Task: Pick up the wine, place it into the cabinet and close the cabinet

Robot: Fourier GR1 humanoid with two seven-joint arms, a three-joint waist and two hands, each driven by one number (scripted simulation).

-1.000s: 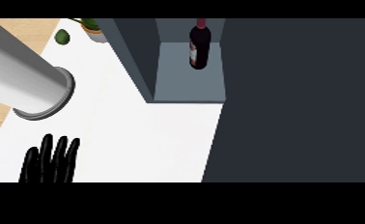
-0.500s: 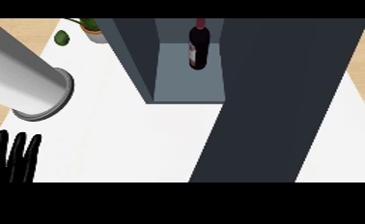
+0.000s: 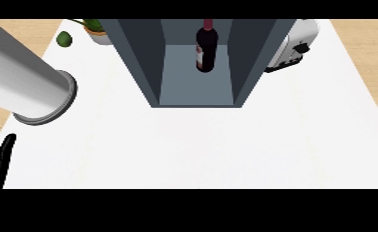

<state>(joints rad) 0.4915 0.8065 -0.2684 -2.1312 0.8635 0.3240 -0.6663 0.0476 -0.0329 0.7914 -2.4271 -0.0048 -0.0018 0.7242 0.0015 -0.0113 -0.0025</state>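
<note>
1. Wine bottle stood upright inside the open cabinet, 12 o'clock on the white surface.
2. Left hand was a sliver at 9 o'clock; grasp state impossible to tell. Right hand out of view.
3. Risk: door unseen, so a blind reach for it might knock the toaster at 2 o'clock.

Light falls bright and even over the white surface, washing it to a flat, uniform tone from near to far. The open cabinet is the darkest area: its side walls read deep slate, its floor a paler grey-blue. The bottle inside looks nearly black. At the left, the grey cylinder shades softly round its curve.
</note>
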